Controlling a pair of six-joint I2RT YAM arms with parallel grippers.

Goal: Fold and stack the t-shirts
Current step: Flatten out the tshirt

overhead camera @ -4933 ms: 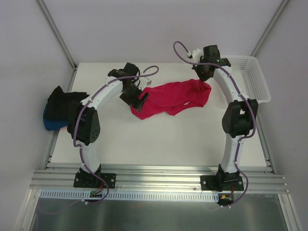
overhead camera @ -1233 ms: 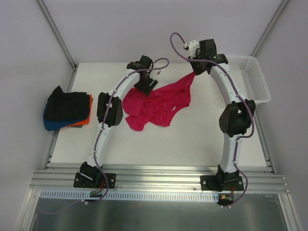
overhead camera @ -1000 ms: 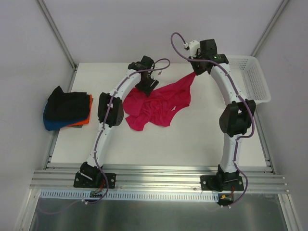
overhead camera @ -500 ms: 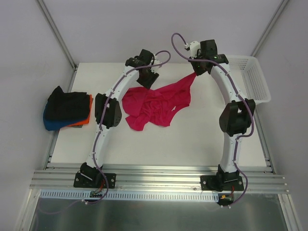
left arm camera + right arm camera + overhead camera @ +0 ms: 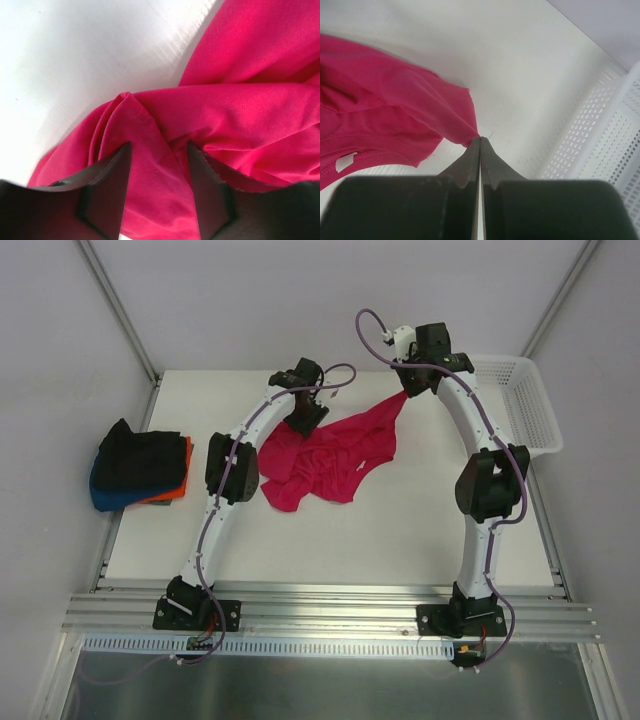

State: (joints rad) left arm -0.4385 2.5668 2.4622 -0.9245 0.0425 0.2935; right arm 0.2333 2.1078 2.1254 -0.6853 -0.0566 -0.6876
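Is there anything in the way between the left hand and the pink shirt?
No, nothing visible. The left hand sits right on the pink shirt, with its open fingers on either side of a raised fold of cloth. The right hand pinches a corner of the same shirt.

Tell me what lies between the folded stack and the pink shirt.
Bare table between stack and shirt, spanned overhead by the left arm; the top view shows it.
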